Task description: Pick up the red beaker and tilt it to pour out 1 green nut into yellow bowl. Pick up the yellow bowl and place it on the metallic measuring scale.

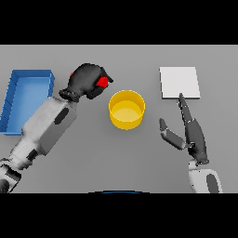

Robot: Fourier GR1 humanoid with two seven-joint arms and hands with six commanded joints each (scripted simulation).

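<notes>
My left hand [86, 80] is curled round the red beaker [103, 82], of which only small red patches show between the fingers. It is held just left of and slightly above the yellow bowl [126, 109], which stands mid-table; I see no green nut in the bowl. The metallic measuring scale [179, 82] is a pale square plate at the back right. My right hand [193, 132] rests open to the right of the bowl, its straight fingers pointing toward the scale's near edge.
A blue tray [14, 95] lies along the left side of the grey table, close behind my left forearm.
</notes>
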